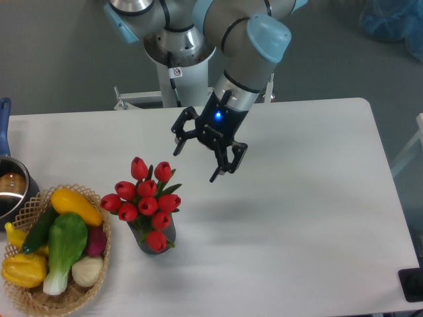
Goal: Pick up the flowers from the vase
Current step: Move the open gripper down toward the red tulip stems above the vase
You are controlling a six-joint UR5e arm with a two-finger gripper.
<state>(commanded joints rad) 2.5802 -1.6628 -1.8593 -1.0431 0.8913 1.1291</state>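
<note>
The flowers (146,198), a bunch of red tulip buds with green leaves, stand upright in the vase (157,236), a short dark grey cylinder near the table's front left. The buds cover most of the vase. My gripper (195,165) hangs above the table, up and to the right of the bunch, apart from it. Its two black fingers are spread open with nothing between them.
A wicker basket (33,298) with yellow, green and purple vegetables sits at the front left, close to the vase. A metal pot (12,188) with a blue handle (4,125) is at the left edge. The robot base (178,49) rises behind the table's far edge.
</note>
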